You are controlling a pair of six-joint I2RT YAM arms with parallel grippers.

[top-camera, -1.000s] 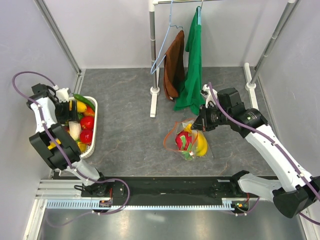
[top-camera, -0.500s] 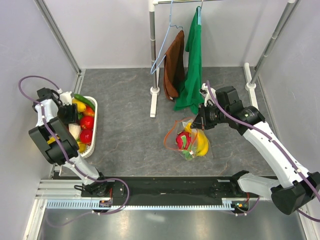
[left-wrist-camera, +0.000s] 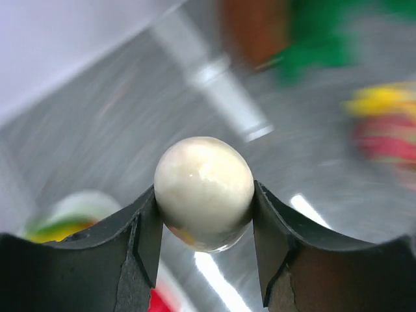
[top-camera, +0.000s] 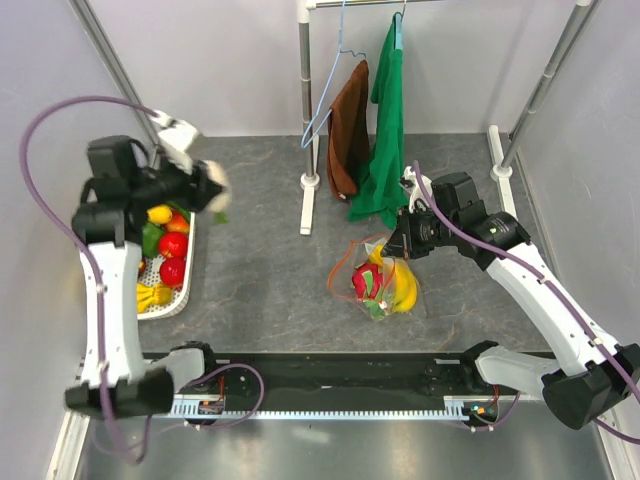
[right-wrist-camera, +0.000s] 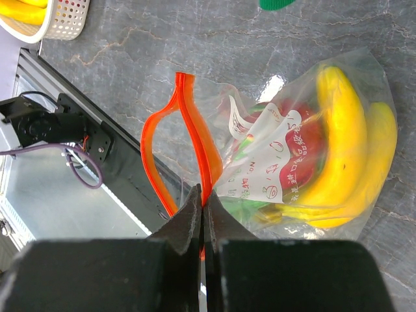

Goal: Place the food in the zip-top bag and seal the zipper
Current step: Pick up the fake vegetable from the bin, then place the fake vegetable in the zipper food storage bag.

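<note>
My left gripper (top-camera: 212,190) is shut on the whitish round piece (left-wrist-camera: 203,188), holding it in the air just right of the white basket (top-camera: 186,272); the left wrist view is motion-blurred. The basket holds red (top-camera: 172,245), yellow and green food. The clear zip-top bag (top-camera: 380,280) lies mid-table with a banana bunch (right-wrist-camera: 341,143) and red and green pieces inside. Its mouth gapes open. My right gripper (right-wrist-camera: 203,203) is shut on the red-orange zipper strip (right-wrist-camera: 195,130) at the bag's far edge, and shows in the top view (top-camera: 393,246).
A clothes rack (top-camera: 309,180) stands at the back with a brown cloth (top-camera: 348,130), a green cloth (top-camera: 385,140) and a blue hanger. A black base rail (top-camera: 330,375) runs along the near edge. Grey walls enclose both sides.
My left arm has risen out of the basket with the whitish piece and swung right and up. The right arm and the bag have hardly moved.
</note>
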